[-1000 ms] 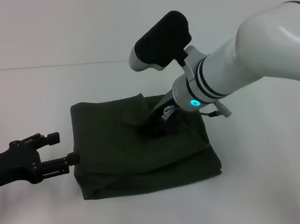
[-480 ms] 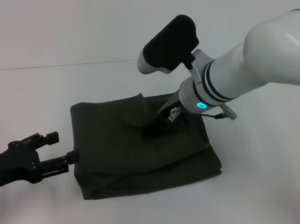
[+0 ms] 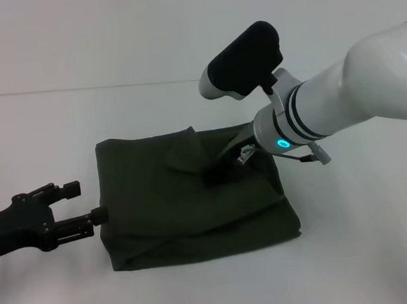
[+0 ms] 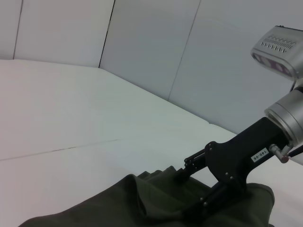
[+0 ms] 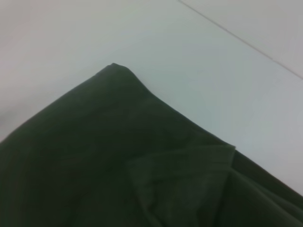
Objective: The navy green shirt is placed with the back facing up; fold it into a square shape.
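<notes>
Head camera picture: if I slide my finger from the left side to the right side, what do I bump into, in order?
Left gripper → navy green shirt → right gripper, over the shirt's upper right part → the right arm's white wrist.

A plain white table (image 3: 366,252) stretches across the whole scene, matte and evenly lit. Behind it stands a pale wall (image 3: 74,35). From the left wrist view, that backdrop is made of flat white panels (image 4: 147,42) joined by thin dark vertical seams, and a fine seam line (image 4: 85,145) runs across the tabletop surface there.
</notes>
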Controlling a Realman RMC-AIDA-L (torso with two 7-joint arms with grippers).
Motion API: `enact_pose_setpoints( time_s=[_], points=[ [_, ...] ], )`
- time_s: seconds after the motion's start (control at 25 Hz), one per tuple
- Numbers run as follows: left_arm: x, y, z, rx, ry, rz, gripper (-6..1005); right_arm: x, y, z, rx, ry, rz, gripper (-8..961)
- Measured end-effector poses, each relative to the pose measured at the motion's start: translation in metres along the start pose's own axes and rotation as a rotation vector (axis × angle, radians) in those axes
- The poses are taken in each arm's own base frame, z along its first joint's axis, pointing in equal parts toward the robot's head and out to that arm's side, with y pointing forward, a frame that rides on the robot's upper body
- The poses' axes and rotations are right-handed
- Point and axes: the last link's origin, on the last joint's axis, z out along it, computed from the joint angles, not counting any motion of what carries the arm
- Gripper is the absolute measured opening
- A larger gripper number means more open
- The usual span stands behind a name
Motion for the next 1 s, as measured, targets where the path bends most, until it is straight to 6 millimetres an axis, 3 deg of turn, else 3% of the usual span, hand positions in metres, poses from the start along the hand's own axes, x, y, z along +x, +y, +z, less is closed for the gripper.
enact_pose_setpoints(
  time_s=[0.52, 0.72, 1.0],
  points=[
    [0.001, 0.002, 0.002, -0.016, 0.004, 0.0, 904, 0.003, -0.019, -0.011, 0.049, -0.073, 0.062, 884],
    [0.002, 0.003, 0.003, -0.019, 0.005, 0.001, 904, 0.014, -0.035, -0.016, 0.088, -0.078, 0.111, 884],
    [0.006, 0.001, 0.002, -0.009, 0.029, -0.004, 904, 0.015, -0.036, -0.025, 0.081, -0.117, 0.132, 884]
  ],
)
